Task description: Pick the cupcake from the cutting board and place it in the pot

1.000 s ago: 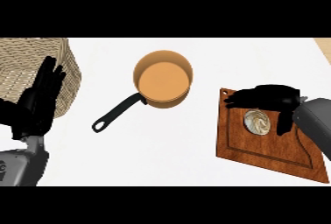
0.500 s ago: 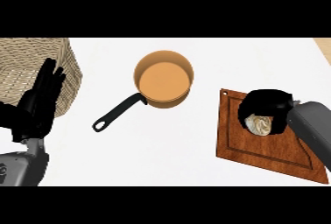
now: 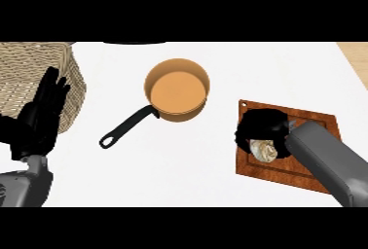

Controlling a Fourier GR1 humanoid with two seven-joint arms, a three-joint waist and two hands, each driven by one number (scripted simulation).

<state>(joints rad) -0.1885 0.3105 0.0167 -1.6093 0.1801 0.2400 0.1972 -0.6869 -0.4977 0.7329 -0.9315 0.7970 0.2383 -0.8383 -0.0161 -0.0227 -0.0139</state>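
Pale cupcake (image 3: 263, 149) held over brown cutting board (image 3: 314, 120); orange, black-handled pot (image 3: 176, 92) well apart.

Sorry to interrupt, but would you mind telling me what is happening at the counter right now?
The robot's right hand is curled round the cupcake, which is held just above the wooden cutting board at the right. The orange pot with its black handle stands apart in the middle of the counter, with nothing in it. The left hand rests open at the left edge, in front of a wicker basket.
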